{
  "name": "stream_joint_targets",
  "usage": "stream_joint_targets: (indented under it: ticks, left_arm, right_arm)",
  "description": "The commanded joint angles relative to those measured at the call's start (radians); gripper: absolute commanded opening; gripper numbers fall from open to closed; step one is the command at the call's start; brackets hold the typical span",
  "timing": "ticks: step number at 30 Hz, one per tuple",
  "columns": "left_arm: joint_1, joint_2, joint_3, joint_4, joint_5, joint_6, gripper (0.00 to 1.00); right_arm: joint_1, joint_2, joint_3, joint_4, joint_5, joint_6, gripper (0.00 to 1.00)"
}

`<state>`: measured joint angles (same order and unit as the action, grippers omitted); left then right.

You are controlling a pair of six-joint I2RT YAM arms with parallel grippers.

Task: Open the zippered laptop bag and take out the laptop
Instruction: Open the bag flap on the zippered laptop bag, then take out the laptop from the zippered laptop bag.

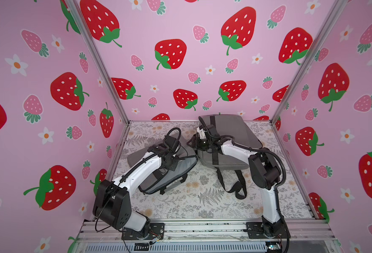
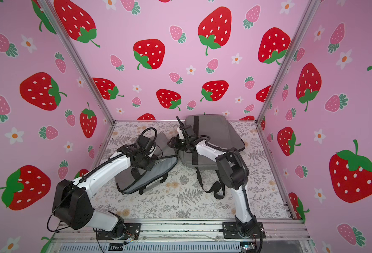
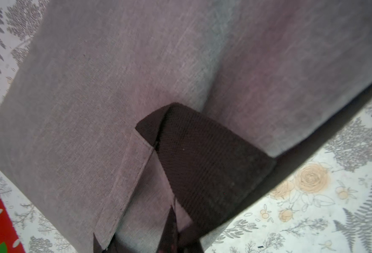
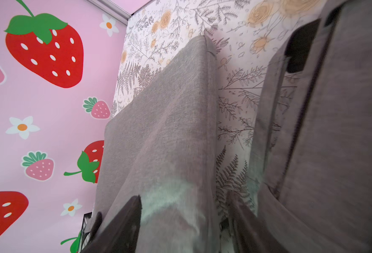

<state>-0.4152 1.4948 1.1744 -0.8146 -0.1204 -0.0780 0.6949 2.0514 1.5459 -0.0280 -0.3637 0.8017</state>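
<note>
The floral table (image 1: 202,203) is carrying two gray bags in both top views. The bigger bag (image 1: 231,131) is lying at the back right, its long black straps (image 1: 235,186) trailing forward. The laptop bag (image 1: 176,173) is sitting left of it, just apart, gaping open with pale lining showing. The left arm (image 1: 141,168) is covering much of it, so I cannot tell whether the laptop is inside. The left wrist view is giving the close look: a black handle (image 3: 202,157) on gray cloth, the left jaws pinching tight on the laptop bag. The right wrist view is showing the right jaws spread wide on either side of a fold of the laptop bag.
</note>
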Motion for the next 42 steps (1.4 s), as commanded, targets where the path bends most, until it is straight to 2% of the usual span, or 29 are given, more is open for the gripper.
stream_joint_targets:
  ticks: [1,6,10,15,20,27,37,42]
  left_arm:
    - [0.039,0.001,0.077,0.024,0.097,-0.104,0.0]
    - [0.096,0.023,0.124,0.052,0.209,-0.174,0.0]
    - [0.121,0.046,0.175,0.056,0.29,-0.224,0.0]
    - [0.135,0.08,0.238,0.05,0.358,-0.277,0.0]
    - [0.135,0.114,0.304,0.02,0.384,-0.301,0.0]
    - [0.136,0.122,0.362,-0.003,0.399,-0.339,0.0]
    - [0.14,0.115,0.374,-0.005,0.435,-0.409,0.0]
    - [0.139,0.104,0.366,0.024,0.459,-0.447,0.0]
  right_arm:
    - [-0.031,-0.164,-0.062,-0.02,0.088,-0.042,0.77]
    - [-0.044,-0.327,-0.229,-0.013,0.05,-0.015,0.79]
    - [-0.026,-0.408,-0.384,0.053,0.003,0.099,0.77]
    - [0.051,-0.425,-0.504,0.184,0.021,0.232,0.74]
    - [0.142,-0.305,-0.489,0.282,0.054,0.319,0.71]
    - [0.225,-0.08,-0.352,0.368,0.073,0.419,0.69]
    - [0.239,0.11,-0.217,0.512,0.085,0.593,0.63]
    - [0.247,0.194,-0.158,0.522,0.066,0.663,0.62]
